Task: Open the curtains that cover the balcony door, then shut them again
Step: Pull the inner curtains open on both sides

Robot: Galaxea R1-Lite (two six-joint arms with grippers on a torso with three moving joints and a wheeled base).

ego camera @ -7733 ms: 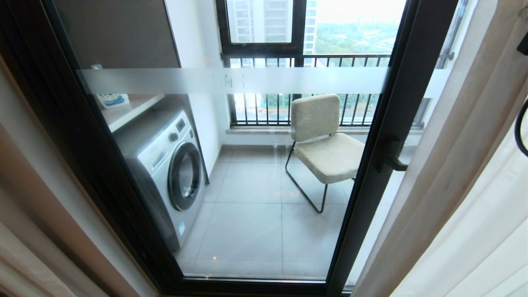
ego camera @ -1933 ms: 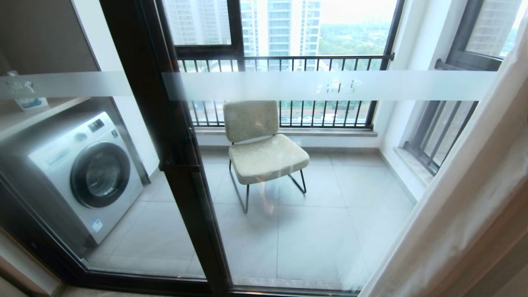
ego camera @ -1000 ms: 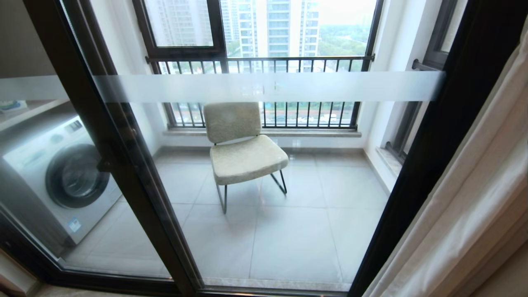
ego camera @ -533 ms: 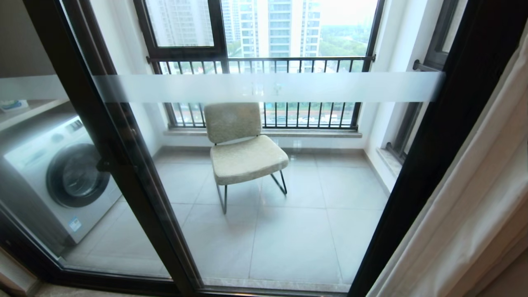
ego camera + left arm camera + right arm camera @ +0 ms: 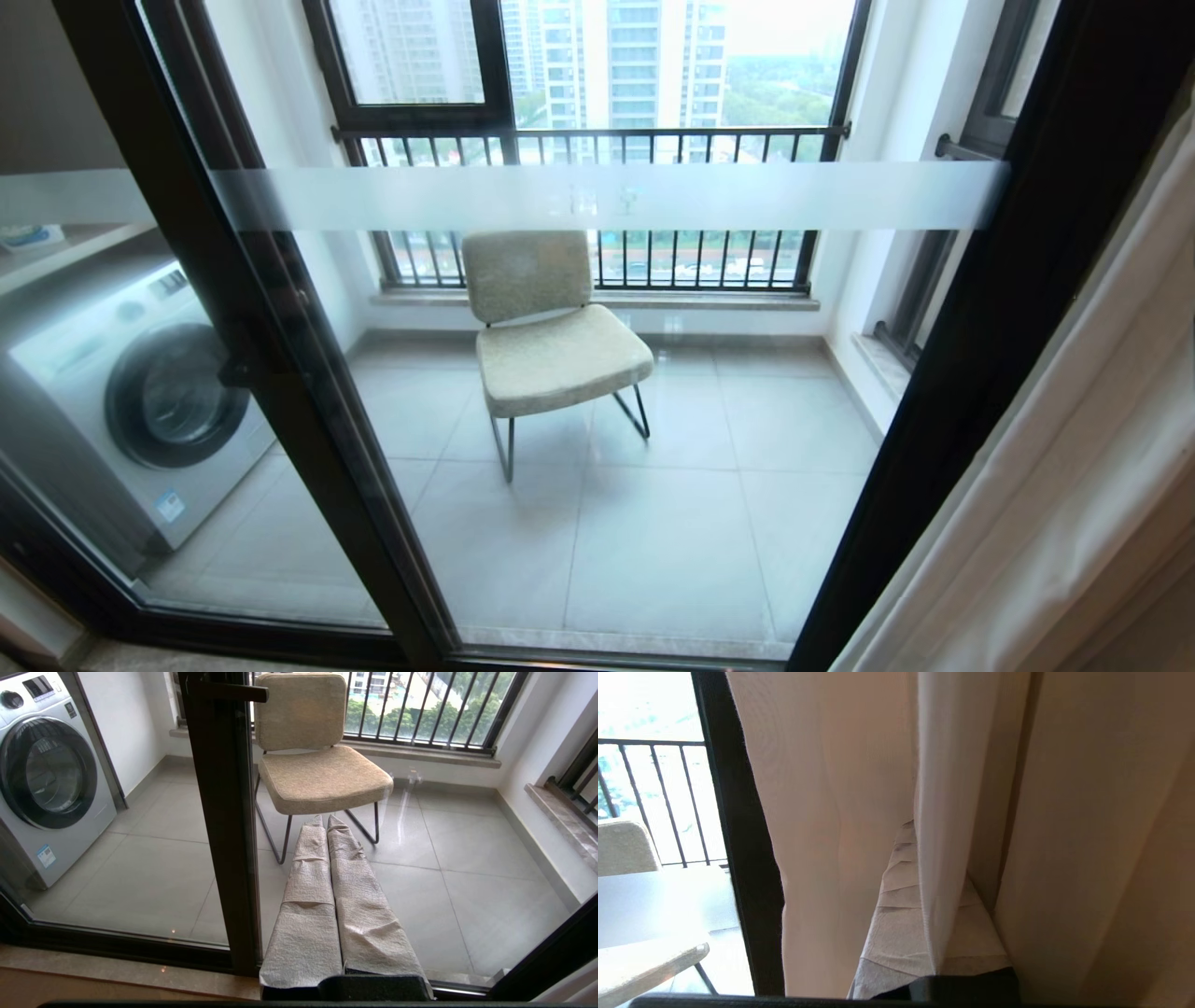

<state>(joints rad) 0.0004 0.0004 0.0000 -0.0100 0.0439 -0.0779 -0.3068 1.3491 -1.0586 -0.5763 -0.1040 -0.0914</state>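
Beyond the balcony door (image 5: 597, 392), whose clear pane in a black frame carries a frosted band, a beige chair (image 5: 546, 327) stands on grey tiles, with a washing machine (image 5: 131, 401) at far left. Cream curtains (image 5: 1074, 485) hang gathered at the right edge. The right gripper (image 5: 920, 858), fingers pressed together, is pushed among the curtain folds. The left gripper (image 5: 327, 821), also pressed together and empty, points at the glass.

Folds of the cream-beige and sheer white pleated curtains (image 5: 962, 788) cover part of the right hand's right finger (its left finger shows up to the tip). The small characters on the frosted band of the black-framed glass balcony door (image 5: 607, 198) are too faint to read. The silver front-loading washing machine (image 5: 140, 392) is cut off at the head view's left edge.
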